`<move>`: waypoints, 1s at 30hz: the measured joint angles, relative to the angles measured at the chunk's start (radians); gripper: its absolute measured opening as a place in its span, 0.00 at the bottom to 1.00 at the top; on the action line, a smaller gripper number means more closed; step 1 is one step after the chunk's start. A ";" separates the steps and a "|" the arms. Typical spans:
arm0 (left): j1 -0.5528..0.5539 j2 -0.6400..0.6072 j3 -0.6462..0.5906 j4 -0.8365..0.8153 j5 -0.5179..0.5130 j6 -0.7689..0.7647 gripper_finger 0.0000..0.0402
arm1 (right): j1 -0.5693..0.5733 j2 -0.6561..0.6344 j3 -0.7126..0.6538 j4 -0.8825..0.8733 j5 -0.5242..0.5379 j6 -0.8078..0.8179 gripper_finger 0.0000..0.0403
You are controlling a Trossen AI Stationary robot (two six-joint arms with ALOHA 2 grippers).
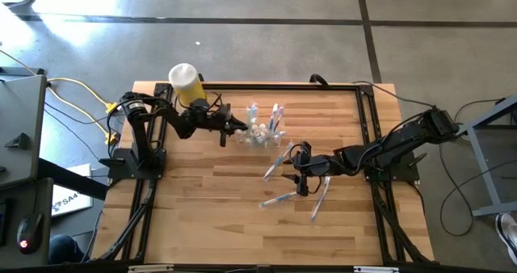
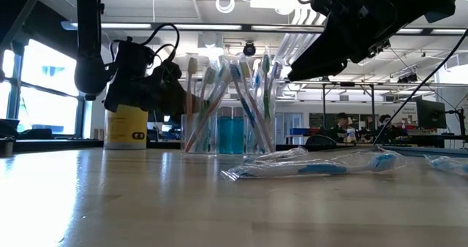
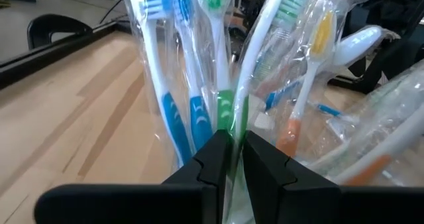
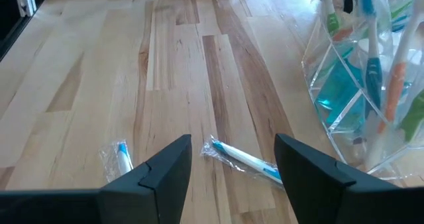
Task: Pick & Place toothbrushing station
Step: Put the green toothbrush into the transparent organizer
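Left gripper (image 3: 232, 161) is nearly closed, pinching a wrapped green brush (image 3: 225, 111) standing in the cup (image 1: 260, 134). Right gripper (image 4: 232, 161) hangs half open and empty over loose brushes (image 1: 279, 199) on the table (image 1: 202, 216). Looks over halfway, with several left to pick up.

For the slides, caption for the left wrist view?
Left end effector nearly closed around a wrapped green toothbrush standing among others in the holder.

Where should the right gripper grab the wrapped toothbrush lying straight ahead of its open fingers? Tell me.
Grip the wrapped toothbrush mid-handle, coming straight down with the right gripper. It lies flat on the table, so close the fingers across its narrow width.
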 joint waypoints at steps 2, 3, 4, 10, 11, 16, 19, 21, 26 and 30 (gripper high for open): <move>0.001 0.000 0.000 -0.004 0.000 0.000 0.10 | 0.000 0.000 0.000 0.000 0.000 0.001 0.51; 0.001 0.000 0.000 -0.004 0.000 0.000 0.10 | 0.000 0.000 0.000 0.000 0.000 0.001 0.51; 0.001 0.000 0.000 -0.004 0.000 -0.001 0.10 | 0.000 0.000 0.000 0.000 0.001 0.001 0.51; 0.002 0.001 0.000 -0.009 0.041 -0.127 0.10 | 0.000 0.000 0.000 0.000 0.003 0.003 0.51; 0.002 0.001 0.000 -0.010 0.043 -0.132 0.10 | 0.000 0.000 0.000 0.000 0.003 0.003 0.51; 0.002 0.001 0.000 -0.009 0.042 -0.127 0.10 | 0.000 0.000 0.000 0.000 0.003 0.003 0.51; 0.002 0.001 0.000 -0.008 0.041 -0.123 0.10 | 0.000 0.000 0.000 0.000 0.003 0.003 0.51; 0.002 0.001 0.000 -0.007 0.040 -0.123 0.13 | 0.000 0.000 0.000 0.000 0.003 0.003 0.51; 0.002 0.002 -0.001 -0.003 0.039 -0.120 0.25 | 0.000 0.000 0.000 0.000 0.003 0.003 0.51; 0.001 0.003 -0.001 -0.003 0.035 -0.118 0.36 | 0.000 0.000 0.000 0.000 0.003 0.001 0.51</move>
